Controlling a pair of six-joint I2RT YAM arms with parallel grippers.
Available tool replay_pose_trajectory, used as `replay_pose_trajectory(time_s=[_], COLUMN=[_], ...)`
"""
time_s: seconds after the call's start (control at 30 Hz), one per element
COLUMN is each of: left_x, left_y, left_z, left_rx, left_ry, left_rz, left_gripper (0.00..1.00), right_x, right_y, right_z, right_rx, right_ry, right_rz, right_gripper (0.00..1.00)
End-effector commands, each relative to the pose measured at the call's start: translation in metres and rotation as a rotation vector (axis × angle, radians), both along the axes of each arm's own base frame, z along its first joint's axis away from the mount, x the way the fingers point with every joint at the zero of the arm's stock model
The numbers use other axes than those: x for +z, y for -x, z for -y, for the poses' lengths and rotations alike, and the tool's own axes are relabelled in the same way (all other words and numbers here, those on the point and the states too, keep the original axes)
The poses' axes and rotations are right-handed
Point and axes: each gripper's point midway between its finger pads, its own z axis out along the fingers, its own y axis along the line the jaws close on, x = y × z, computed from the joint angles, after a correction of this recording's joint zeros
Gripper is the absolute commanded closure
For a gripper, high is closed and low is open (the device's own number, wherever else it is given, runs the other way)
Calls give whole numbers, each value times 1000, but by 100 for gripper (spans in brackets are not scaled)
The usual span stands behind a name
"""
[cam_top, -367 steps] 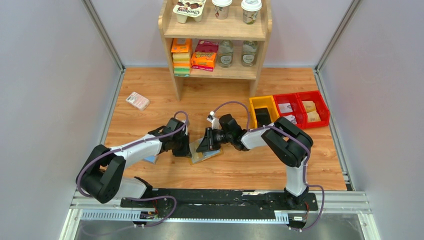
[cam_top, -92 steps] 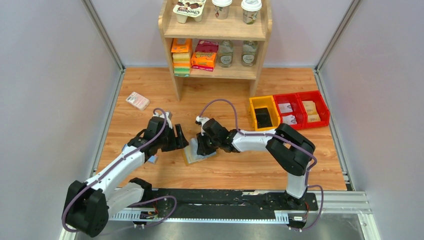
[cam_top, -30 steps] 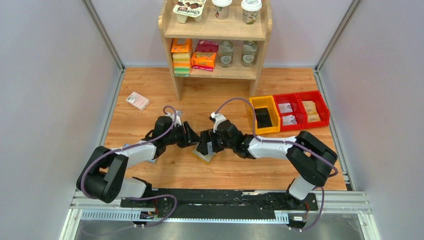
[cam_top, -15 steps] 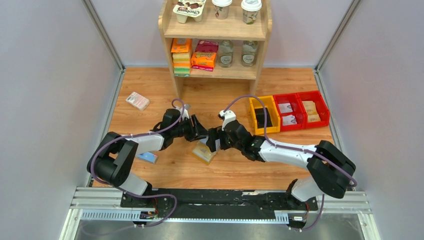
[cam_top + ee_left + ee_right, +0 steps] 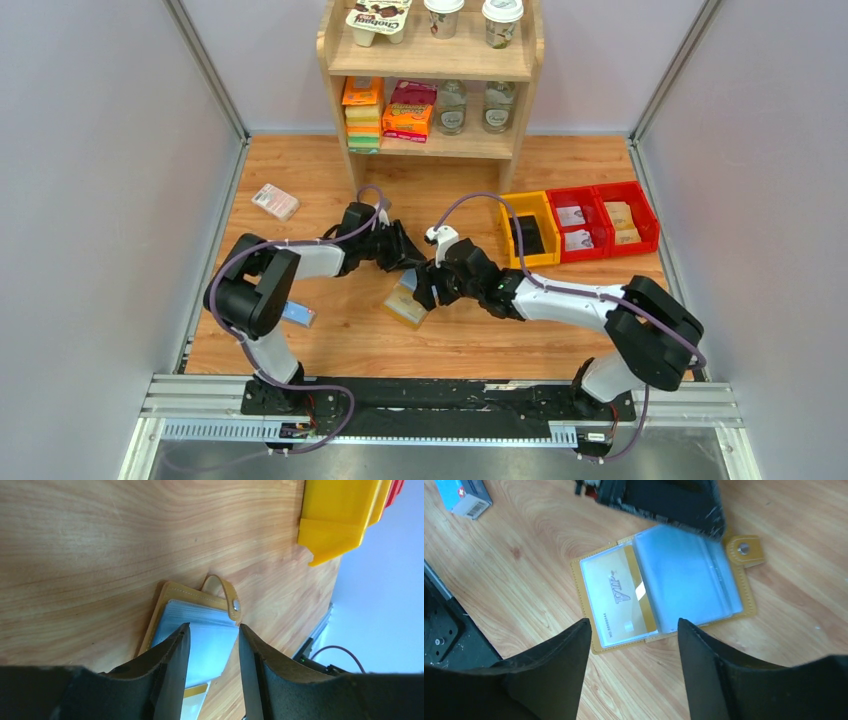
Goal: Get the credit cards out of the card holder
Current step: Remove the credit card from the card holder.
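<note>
Reaching in from the left edge of the surface (image 5: 455, 335), the left arm (image 5: 305, 260) bends sharply at its elbow and runs its forearm rightward, the wrist ending just above and behind the card holder (image 5: 405, 302). Its left jaws stand a narrow way apart with nothing between them. In the left wrist view the two dark fingers (image 5: 172, 655) frame the holder's pale inner panel, and whether the tips touch it cannot be told.

The right arm (image 5: 570, 293) stretches low and long from the right, its forearm angled leftward so that its wrist meets the left one over the holder. The right jaws are spread wide and grip nothing. Their fingers (image 5: 559, 670) hang above the near edge of the holder, apart from it.

The holder lies flat and open on the wood, between the two wrists. Its tan border shows all round. On the left panel in the right wrist view sits a gold card (image 5: 616, 600) marked VIP behind clear plastic. The right panel is a stack of cloudy grey-blue sleeves (image 5: 689, 580), its far edge overlapped by the left arm's fingers. A tan snap tab (image 5: 744, 547) sticks out at the right corner. A small blue box (image 5: 463, 497) lies well apart to the left.
</note>
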Motion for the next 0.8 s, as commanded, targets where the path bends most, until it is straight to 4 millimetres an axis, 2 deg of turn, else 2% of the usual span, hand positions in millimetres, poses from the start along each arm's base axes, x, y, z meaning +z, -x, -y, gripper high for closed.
replay_pose_trajectory(time_s=[0.0, 0.03, 0.1, 0.23, 0.3, 0.4, 0.57, 0.77], left_x=[57, 64, 85, 98, 95, 82, 55, 34], left_y=[-18, -23, -17, -2, 12, 39, 78, 91], left_z=[-8, -16, -34, -67, -76, -78, -74, -70], left_rx=[-6, 12, 52, 112, 92, 17, -81, -107], left_ry=[-70, -113, -180, -305, -337, -348, -317, -302], left_rz=[199, 247, 290, 324, 312, 272, 162, 86], left_gripper=[51, 50, 50, 51, 56, 61, 64, 66], right_x=[4, 3, -5, -12, -15, -26, -38, -42], right_y=[1, 1, -1, -8, -13, -18, -6, 18], right_z=[-21, -24, -25, -26, -24, -19, -18, -26], right_rx=[102, 111, 124, 132, 123, 103, 107, 81], right_ry=[-37, -40, -34, -47, -52, -41, -35, -94], right_rz=[-25, -30, -54, -93, -118, -171, -264, -369], right_gripper=[37, 39, 42, 50, 53, 56, 58, 60])
